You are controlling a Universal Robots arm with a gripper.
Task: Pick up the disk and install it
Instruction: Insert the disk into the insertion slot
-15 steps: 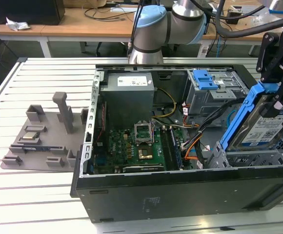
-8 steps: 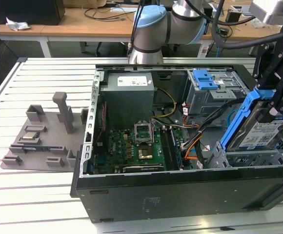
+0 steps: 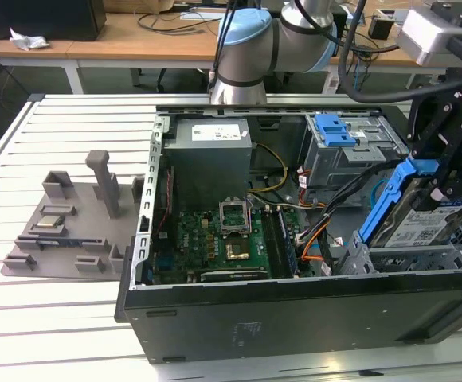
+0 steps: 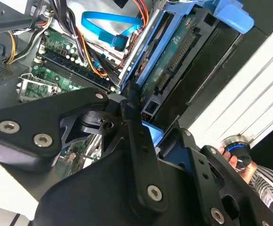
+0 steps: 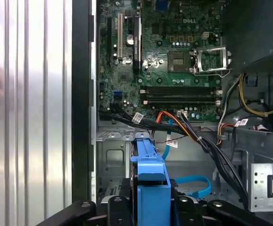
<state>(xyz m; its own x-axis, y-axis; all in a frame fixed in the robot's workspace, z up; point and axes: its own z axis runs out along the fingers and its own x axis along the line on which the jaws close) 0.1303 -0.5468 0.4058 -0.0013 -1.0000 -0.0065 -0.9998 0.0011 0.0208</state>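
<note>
Disk [image 3: 422,219] sitting tilted over drive cage [image 3: 410,259] at open computer case's [image 3: 295,310] exterior-view right end; gripper [image 3: 446,187] clamping its blue rails, fingers [image 5: 127,207] flanking it in first wrist view.

Bright, even light; white glare on the slatted table [image 4: 249,89].

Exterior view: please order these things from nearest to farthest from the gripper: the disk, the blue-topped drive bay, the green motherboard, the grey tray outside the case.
1. The disk, held in the gripper at the exterior view's right.
2. The blue-topped drive bay, behind and toward the left of the gripper.
3. The motherboard, at the case's middle.
4. The grey tray, outside the case, far left.
</note>
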